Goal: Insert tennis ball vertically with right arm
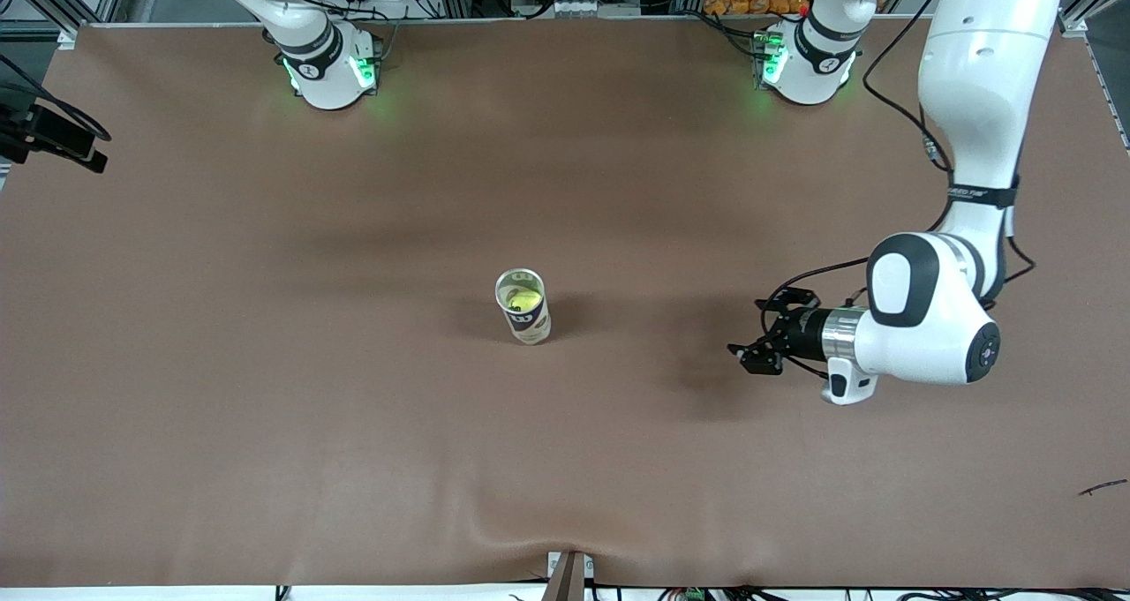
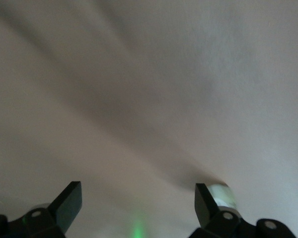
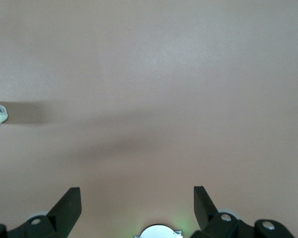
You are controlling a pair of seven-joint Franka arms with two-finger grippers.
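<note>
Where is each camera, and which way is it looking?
Front view: high across the table, facing the arm bases; shows open left gripper, tennis ball can.
Left wrist view: on that wrist, looking past its fingers at the table.
Right wrist view: on that wrist; open right gripper over the table.
Front and right wrist views share the can.

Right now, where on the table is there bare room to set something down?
Bare cloth all around the upright can with the tennis ball inside it. Widest toward the right arm's end and nearer the front camera. Tighter between the can and the open left gripper, low over the cloth.
</note>
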